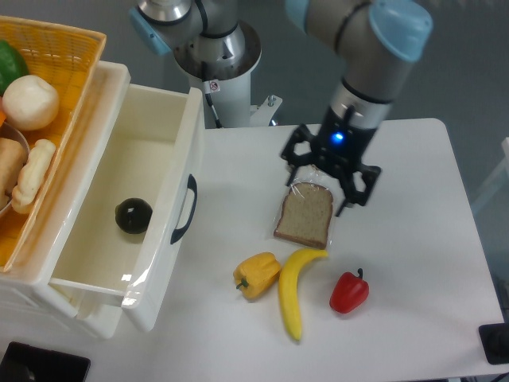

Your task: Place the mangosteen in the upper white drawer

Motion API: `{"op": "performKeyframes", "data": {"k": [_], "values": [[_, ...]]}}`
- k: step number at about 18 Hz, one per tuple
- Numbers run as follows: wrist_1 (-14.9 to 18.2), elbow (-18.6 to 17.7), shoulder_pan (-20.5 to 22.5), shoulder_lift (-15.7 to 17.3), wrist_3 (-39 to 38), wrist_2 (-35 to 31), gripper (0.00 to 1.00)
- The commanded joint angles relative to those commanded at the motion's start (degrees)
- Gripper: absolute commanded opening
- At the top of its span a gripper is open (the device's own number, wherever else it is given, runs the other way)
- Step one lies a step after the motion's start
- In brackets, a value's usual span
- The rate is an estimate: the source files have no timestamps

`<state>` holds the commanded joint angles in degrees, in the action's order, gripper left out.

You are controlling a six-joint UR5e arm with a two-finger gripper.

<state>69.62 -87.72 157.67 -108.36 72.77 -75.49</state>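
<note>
Counter (398, 199) carries the drawer (95, 302), pulled open left of the bread (305, 215). End effector (328, 185) hangs high above the bread, fingers apart, empty. Mangosteen (133, 216) sits inside the drawer, well left of the bread.

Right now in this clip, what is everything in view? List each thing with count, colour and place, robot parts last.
mangosteen: 1, near-black, on the floor of the open drawer.
upper white drawer: 1, cream-white with dark handle, pulled open at left.
wicker basket: 1, orange, far left, holding a pale round fruit, something green and bread-like items.
bagged bread slice: 1, brown, table centre.
yellow pepper: 1, left of the banana.
banana: 1, yellow, below the bread.
red pepper: 1, right of the banana.
table: 1, white.
gripper: 1, black, open, empty, over the bread's upper edge.
</note>
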Motion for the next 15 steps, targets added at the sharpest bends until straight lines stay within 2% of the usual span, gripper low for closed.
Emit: {"op": "performKeyframes", "data": {"k": [3, 6, 10, 12, 15], "values": [[-0.3, 0.6, 1.2, -2.5, 4.9, -1.8, 1.00], [-0.3, 1.4, 1.3, -4.5, 14.1, -9.0, 1.00], [-0.8, 1.8, 2.3, -7.0, 17.2, -12.0, 1.00], [-1.0, 1.6, 2.4, -7.3, 21.3, -13.6, 1.00], [-1.5, 1.5, 2.1, -8.1, 21.4, -13.7, 1.00]]}}
